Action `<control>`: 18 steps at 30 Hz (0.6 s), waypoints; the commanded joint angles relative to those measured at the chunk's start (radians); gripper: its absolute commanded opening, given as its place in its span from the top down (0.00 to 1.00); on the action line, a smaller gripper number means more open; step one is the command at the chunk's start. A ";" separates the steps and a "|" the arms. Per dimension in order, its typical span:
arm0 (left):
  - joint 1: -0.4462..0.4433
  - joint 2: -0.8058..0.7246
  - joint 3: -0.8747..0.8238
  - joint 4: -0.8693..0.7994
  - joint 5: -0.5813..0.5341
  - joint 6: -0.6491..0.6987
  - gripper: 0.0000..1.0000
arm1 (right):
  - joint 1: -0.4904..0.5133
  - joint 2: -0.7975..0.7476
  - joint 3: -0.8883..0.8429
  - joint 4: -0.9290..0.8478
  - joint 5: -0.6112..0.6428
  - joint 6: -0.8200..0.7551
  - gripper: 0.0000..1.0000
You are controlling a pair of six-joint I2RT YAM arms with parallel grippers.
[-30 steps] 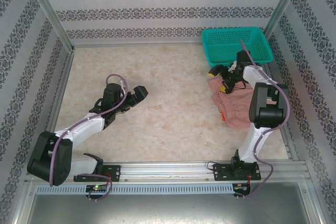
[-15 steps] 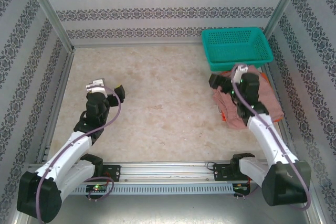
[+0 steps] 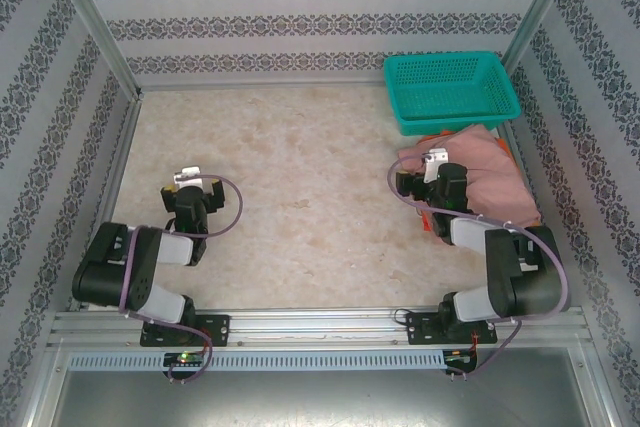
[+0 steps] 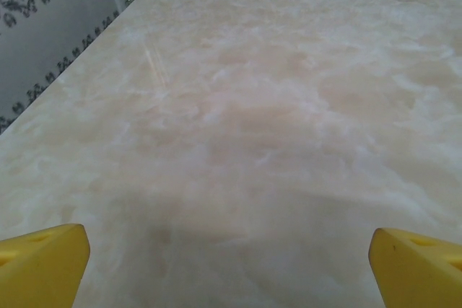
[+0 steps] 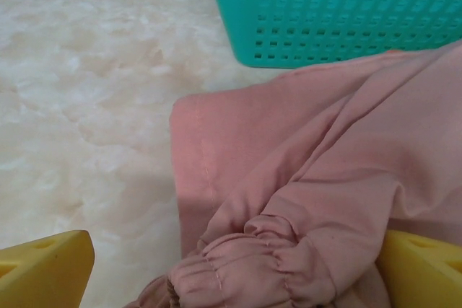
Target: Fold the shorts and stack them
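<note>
The dusty pink shorts [image 3: 482, 165] lie spread on top of a pile at the right of the table, just in front of the basket. Their gathered waist [image 5: 274, 265] sits low between the yellow fingertips [image 5: 43, 268] of my right gripper [image 3: 420, 185], which stands wide open over the pile's left edge. A red-orange edge [image 3: 433, 224] peeks out from under the pink fabric; the yellow-orange shorts are hidden. My left gripper [image 3: 193, 189] is open above bare table at the left, with nothing between its fingertips [image 4: 40, 261].
The teal mesh basket [image 3: 452, 89] stands at the back right, touching the far side of the pile, with its wall [image 5: 339, 19] close ahead in the right wrist view. Metal posts and patterned walls enclose the marble table [image 3: 310, 177].
Both arms have folded over their bases. The right gripper is still over the left edge of the pile, and the pink shorts lie spread about as wide as before.
</note>
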 commanded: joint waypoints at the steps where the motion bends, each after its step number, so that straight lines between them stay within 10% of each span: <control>1: 0.023 -0.017 0.056 0.027 0.073 0.010 0.00 | -0.053 0.058 -0.037 0.250 -0.043 0.022 0.02; 6: 0.045 0.119 0.043 0.225 0.158 0.039 0.00 | -0.067 0.095 -0.050 0.327 -0.049 0.044 0.02; 18: 0.054 0.092 0.080 0.108 0.195 0.034 0.00 | -0.036 0.077 -0.038 0.277 0.034 0.030 0.03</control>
